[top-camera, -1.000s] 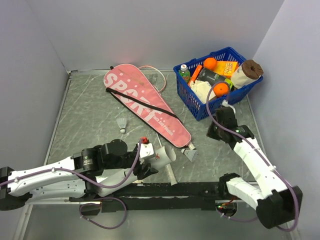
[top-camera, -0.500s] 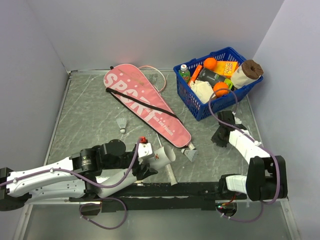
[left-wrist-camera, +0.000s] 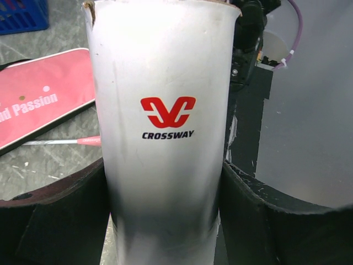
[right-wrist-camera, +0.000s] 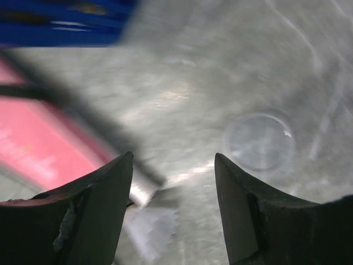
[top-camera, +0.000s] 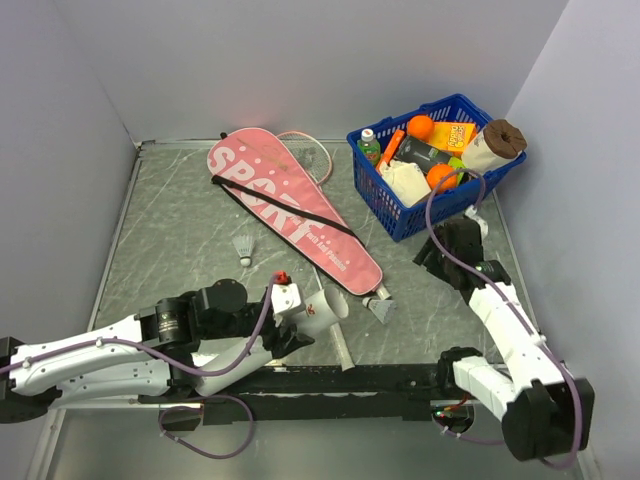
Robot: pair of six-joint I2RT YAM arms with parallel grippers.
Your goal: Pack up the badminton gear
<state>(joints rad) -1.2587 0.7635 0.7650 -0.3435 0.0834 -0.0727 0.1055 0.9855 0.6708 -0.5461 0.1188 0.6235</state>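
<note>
Left gripper [left-wrist-camera: 165,212] is clamped on the white tube [left-wrist-camera: 165,83], 1 finger on each side, at the near middle of the table [top-camera: 180,220]. That tube's long axis runs roughly left to right. It sticks out ahead of the fingers, its free end pointing right, just near of the narrow end of the bag [top-camera: 290,210]. Right gripper [right-wrist-camera: 174,182] hangs spread wide over the table, near the basket [top-camera: 400,215], holding nothing. Shuttlecock [top-camera: 243,248] stands left of the bag.
</note>
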